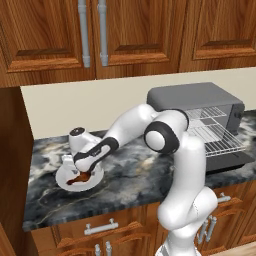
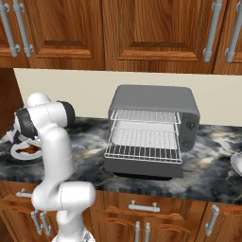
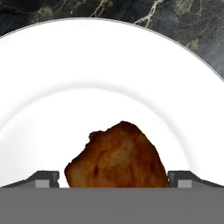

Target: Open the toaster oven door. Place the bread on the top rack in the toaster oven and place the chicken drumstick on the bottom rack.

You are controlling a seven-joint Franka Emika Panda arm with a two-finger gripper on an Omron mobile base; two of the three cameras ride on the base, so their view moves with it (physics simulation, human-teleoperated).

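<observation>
The toaster oven (image 2: pixel 151 98) stands on the counter with its door (image 2: pixel 142 171) folded down flat. Its top rack (image 2: pixel 144 116) and its pulled-out bottom rack (image 2: pixel 144 144) are both bare. Far left of it lies a white plate (image 1: pixel 64 182). My gripper (image 3: pixel 113 179) hangs open just above the plate. A golden-brown lump, the chicken drumstick, lies between the fingertips (image 3: pixel 46 178) without touching them. In the left base view the same drumstick, dark reddish-brown there, lies on the plate under my gripper (image 1: pixel 84 170).
The dark marble counter (image 1: pixel 135 175) runs between the plate and the oven. A tall wooden side panel (image 1: pixel 10 150) closes off the left end. Wall cabinets (image 1: pixel 95 30) hang above. Another white dish (image 2: pixel 237 163) peeks in at the far right.
</observation>
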